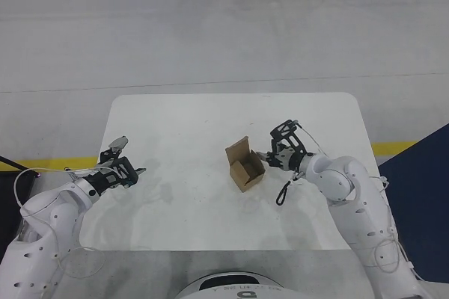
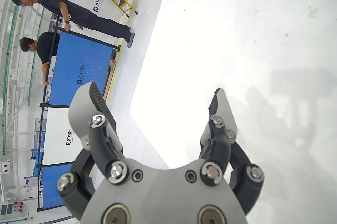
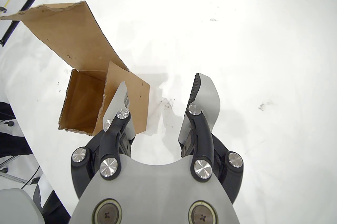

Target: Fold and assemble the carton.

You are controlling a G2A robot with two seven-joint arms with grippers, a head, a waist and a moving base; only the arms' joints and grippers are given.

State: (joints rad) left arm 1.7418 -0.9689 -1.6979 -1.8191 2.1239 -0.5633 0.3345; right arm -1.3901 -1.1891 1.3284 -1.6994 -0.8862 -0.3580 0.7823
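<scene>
The carton (image 1: 245, 169) stands right of the middle of the table (image 1: 194, 127), with its flap sticking up on the far side. The right gripper (image 3: 159, 80) crowds its right wall. Wide room to pass lies between the carton and the left gripper (image 2: 154, 87).

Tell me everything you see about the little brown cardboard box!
The small brown cardboard carton is plain corrugated card, only partly assembled. It rests on the white table, its mouth open, showing an empty inside. One long flap sticks up and leans outward, its edge ragged; a shorter side panel stands next to it. The right gripper sits close beside that panel, jaws open, holding nothing. Whether a jaw touches the card I cannot tell.
</scene>
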